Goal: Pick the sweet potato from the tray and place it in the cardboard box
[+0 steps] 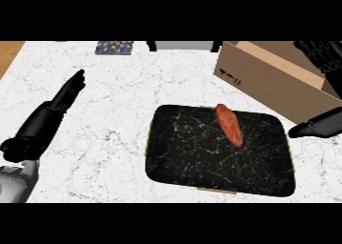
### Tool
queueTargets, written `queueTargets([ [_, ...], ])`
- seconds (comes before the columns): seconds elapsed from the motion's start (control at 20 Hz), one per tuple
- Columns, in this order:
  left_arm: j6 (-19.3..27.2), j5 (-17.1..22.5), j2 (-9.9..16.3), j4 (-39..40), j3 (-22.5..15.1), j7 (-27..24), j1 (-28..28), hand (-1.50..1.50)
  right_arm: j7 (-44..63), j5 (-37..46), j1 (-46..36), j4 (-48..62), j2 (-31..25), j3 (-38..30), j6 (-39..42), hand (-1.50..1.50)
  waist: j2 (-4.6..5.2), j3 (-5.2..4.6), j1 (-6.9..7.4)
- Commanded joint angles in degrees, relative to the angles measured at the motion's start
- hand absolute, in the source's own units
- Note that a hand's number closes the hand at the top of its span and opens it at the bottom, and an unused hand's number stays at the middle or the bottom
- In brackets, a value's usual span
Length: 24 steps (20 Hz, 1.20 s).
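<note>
A long reddish-orange sweet potato lies on the black marbled tray, near the tray's upper middle. The brown cardboard box stands at the upper right, just beyond the tray's far right corner. My right hand is at the right edge, beside the tray and in front of the box, with its fingers spread up over the box; it holds nothing and is well apart from the sweet potato. At the left, my left hand rests open over the counter with fingers straight.
The white marble counter spans the view. A small dark patterned object lies at the counter's far edge, upper left. A wooden floor strip shows past the counter's left edge.
</note>
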Motion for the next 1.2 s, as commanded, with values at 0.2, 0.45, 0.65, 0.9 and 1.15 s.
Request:
queueTargets([
  [0.2, -1.7, -1.1, -2.1, 3.3, -1.3, -4.0, -1.0, 0.00, -29.9, 15.9, -2.5, 15.5, -7.9, 0.2, 10.1, -1.50, 0.36, 0.31, 0.68],
  [0.45, -3.5, 0.1, -1.7, 3.2, 0.4, -2.9, -3.4, 0.00, -35.9, 27.1, -10.1, 21.6, -9.5, 5.9, 9.2, -1.50, -0.02, 0.20, 1.28],
  [0.65, -3.1, -1.5, -3.5, 7.1, -0.3, -6.9, -2.0, 0.00, -28.8, 33.3, -14.0, 17.0, -12.2, 12.0, 12.6, -1.50, -0.26, 0.02, 0.58],
  [0.9, -2.4, -2.4, -3.4, 5.4, 0.4, -4.2, -2.7, 0.00, -23.1, 41.1, -14.3, 8.9, -9.6, 20.3, 14.4, -1.50, -0.73, 0.06, -0.23],
  [1.15, -4.0, -2.8, -3.2, 8.1, 1.8, -8.2, -0.7, 0.00, -12.9, 45.0, -16.2, 1.7, -8.0, 22.6, 18.8, -1.50, -0.77, 0.03, -0.89],
])
